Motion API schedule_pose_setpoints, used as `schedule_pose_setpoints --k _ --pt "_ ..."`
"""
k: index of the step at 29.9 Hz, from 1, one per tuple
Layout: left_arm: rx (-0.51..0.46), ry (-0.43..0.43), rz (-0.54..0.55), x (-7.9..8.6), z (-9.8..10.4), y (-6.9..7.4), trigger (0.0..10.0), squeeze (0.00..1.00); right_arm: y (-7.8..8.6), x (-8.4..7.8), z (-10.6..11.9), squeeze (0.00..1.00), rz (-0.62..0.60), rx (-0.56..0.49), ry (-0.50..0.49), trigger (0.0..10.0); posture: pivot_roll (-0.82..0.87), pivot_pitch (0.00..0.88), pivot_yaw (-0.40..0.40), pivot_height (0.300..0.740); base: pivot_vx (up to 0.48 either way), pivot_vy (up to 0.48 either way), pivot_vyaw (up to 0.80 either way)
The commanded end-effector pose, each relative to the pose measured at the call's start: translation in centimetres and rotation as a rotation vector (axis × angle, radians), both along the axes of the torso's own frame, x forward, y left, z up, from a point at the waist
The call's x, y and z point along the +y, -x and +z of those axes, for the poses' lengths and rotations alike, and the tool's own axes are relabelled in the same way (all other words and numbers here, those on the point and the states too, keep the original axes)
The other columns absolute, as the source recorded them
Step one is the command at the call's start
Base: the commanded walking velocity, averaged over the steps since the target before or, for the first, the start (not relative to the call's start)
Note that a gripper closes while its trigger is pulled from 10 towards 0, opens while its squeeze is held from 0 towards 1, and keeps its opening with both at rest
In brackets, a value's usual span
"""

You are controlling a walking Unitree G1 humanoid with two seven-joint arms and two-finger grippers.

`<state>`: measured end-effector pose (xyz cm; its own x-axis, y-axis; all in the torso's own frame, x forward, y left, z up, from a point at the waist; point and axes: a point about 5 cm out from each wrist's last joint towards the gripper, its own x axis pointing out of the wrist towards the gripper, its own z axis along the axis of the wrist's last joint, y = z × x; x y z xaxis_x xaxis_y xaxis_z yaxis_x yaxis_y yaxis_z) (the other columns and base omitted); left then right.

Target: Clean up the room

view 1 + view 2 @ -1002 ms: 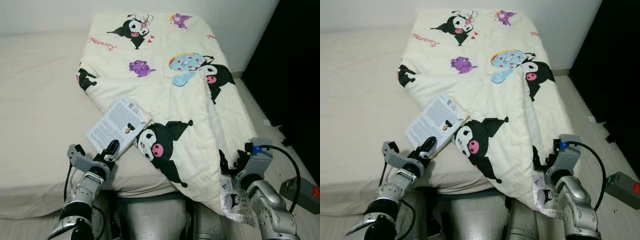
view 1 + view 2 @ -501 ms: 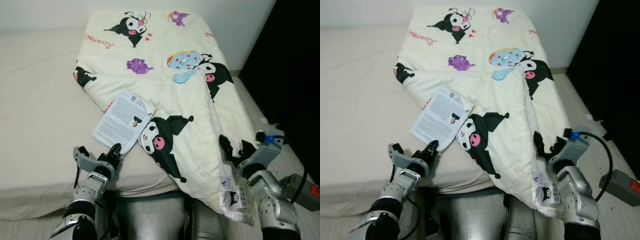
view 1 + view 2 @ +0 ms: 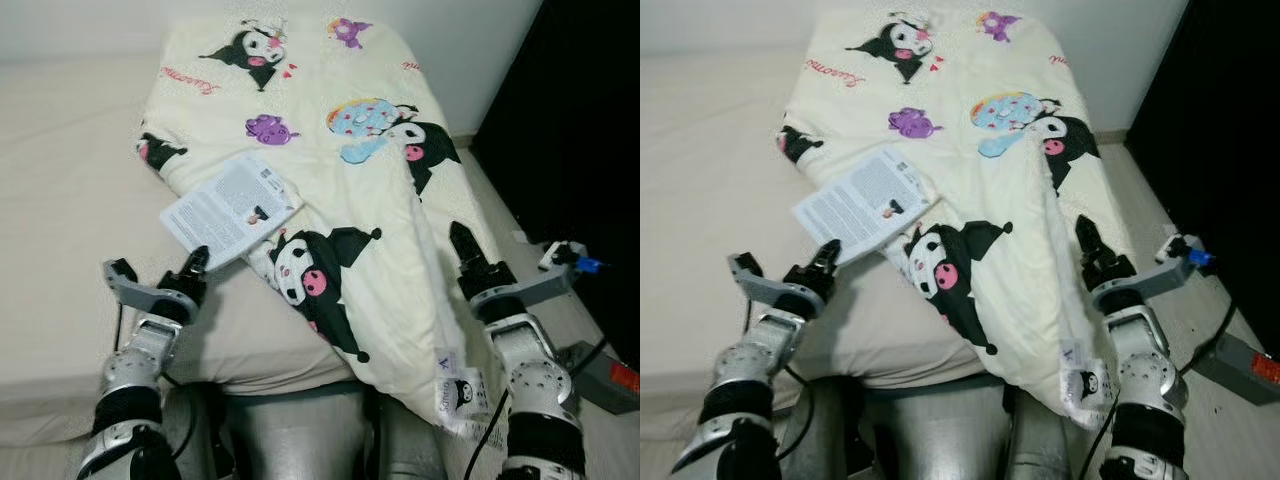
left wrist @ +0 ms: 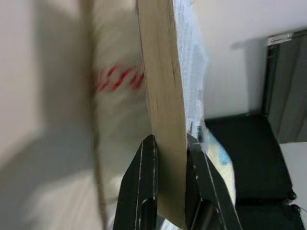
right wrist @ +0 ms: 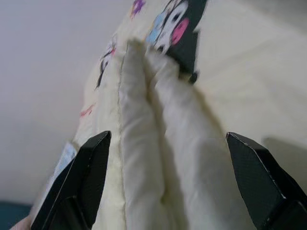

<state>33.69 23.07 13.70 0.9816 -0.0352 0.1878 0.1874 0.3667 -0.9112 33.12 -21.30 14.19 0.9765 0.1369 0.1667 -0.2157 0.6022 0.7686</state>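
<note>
Head view: your left gripper point(image 3: 193, 262) pinches the book point(image 3: 229, 209) lifted above the bed point(image 3: 70, 200), against the cartoon blanket point(image 3: 340, 180). Left wrist: fingers point(image 4: 144, 177) clamp the book's edge. Right wrist: your right gripper point(image 5: 165, 184) gapes wide, straddling a blanket fold.

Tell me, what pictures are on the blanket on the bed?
The blanket is cream with black-and-white cartoon characters, purple blobs and red writing, clearest in the left eye view.
</note>
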Motion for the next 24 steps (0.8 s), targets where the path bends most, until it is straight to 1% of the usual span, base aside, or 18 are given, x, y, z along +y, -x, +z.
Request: schedule_pose_setpoints --k 1,3,4,5,6,7,8,9,11,13,14,15,16,18,20,21,23,24 --pt "-0.043 -0.011 0.046 1.4 1.1 0.7 0.0 0.0 -0.1 0.9 -0.8 0.0 0.047 0.031 0.0 10.0 -0.05 0.211 -0.006 0.556 0.0 0.0 0.0" --pt "-0.043 -0.011 0.046 1.4 1.1 0.7 0.0 0.0 -0.1 0.9 -0.8 0.0 0.047 0.031 0.0 10.0 -0.05 0.211 -0.006 0.556 0.0 0.0 0.0" --pt "-0.067 -0.026 0.06 2.0 1.9 1.3 0.0 0.0 -0.4 1.8 -1.4 0.0 0.079 0.071 0.013 10.0 -0.04 0.203 -0.006 0.556 0.0 0.0 0.0" --pt "-0.097 -0.025 0.068 2.3 2.7 2.0 0.0 0.0 -0.8 2.6 -2.9 0.0 0.084 0.176 0.09 10.0 -0.02 0.185 -0.006 0.556 0.0 0.0 0.0" --pt "-0.097 -0.025 0.068 2.3 2.7 2.0 0.0 0.0 -0.8 2.6 -2.9 0.0 0.084 0.176 0.09 10.0 -0.02 0.185 -0.006 0.556 0.0 0.0 0.0" --pt "-0.127 -0.019 0.067 2.5 3.3 2.5 0.0 0.0 -0.9 3.1 -4.0 0.0 0.087 0.245 0.155 10.0 -0.02 0.179 -0.01 0.556 0.0 0.0 0.0" --pt "-0.127 -0.019 0.067 2.5 3.3 2.5 0.0 0.0 -0.9 3.1 -4.0 0.0 0.087 0.245 0.155 10.0 -0.02 0.179 -0.01 0.556 0.0 0.0 0.0" --pt "-0.166 -0.012 0.047 2.3 4.1 2.8 0.0 0.0 -1.0 3.5 -4.8 0.0 0.099 0.3 0.198 10.0 -0.02 0.169 -0.011 0.556 0.0 0.0 0.0" --pt "-0.166 -0.012 0.047 2.3 4.1 2.8 0.0 0.0 -1.0 3.5 -4.8 0.0 0.099 0.3 0.198 10.0 -0.02 0.169 -0.011 0.556 0.0 0.0 0.0" --pt "-0.246 -0.006 -0.02 0.7 5.9 3.3 0.0 0.0 -1.3 3.6 -5.5 0.0 0.092 0.375 0.313 10.0 -0.02 0.155 -0.014 0.556 0.0 0.0 0.0" --pt "-0.246 -0.006 -0.02 0.7 5.9 3.3 0.0 0.0 -1.3 3.6 -5.5 0.0 0.092 0.375 0.313 10.0 -0.02 0.155 -0.014 0.556 0.0 0.0 0.0" --pt "-0.276 -0.005 -0.056 -0.3 6.6 3.4 0.0 0.0 -1.5 3.5 -5.6 0.0 0.072 0.393 0.353 10.0 -0.02 0.147 -0.015 0.556 0.0 0.0 0.0" --pt "-0.276 -0.005 -0.056 -0.3 6.6 3.4 0.0 0.0 -1.5 3.5 -5.6 0.0 0.072 0.393 0.353 10.0 -0.02 0.147 -0.015 0.556 0.0 0.0 0.0" --pt "-0.294 0.003 -0.094 -1.6 7.1 3.7 0.0 0.0 -1.7 3.2 -5.5 0.0 0.041 0.405 0.406 10.0 -0.02 0.137 -0.018 0.556 0.0 0.0 0.0" --pt "-0.294 0.003 -0.094 -1.6 7.1 3.7 0.0 0.0 -1.7 3.2 -5.5 0.0 0.041 0.405 0.406 10.0 -0.02 0.137 -0.018 0.556 0.0 0.0 0.0" --pt "-0.284 0.006 -0.105 -2.2 7.0 3.6 0.0 0.0 -1.8 3.2 -5.5 0.0 0.034 0.409 0.416 10.0 -0.03 0.128 -0.02 0.556 0.0 0.0 0.0" --pt "-0.264 0.016 -0.118 -3.1 6.7 3.3 0.0 0.0 -1.9 3.8 -6.0 0.0 0.062 0.441 0.446 10.0 -0.03 0.116 -0.02 0.556 0.0 0.0 0.0" --pt "-0.264 0.016 -0.118 -3.1 6.7 3.3 0.0 0.0 -1.9 3.8 -6.0 0.0 0.062 0.441 0.446 10.0 -0.03 0.116 -0.02 0.556 0.0 0.0 0.0"
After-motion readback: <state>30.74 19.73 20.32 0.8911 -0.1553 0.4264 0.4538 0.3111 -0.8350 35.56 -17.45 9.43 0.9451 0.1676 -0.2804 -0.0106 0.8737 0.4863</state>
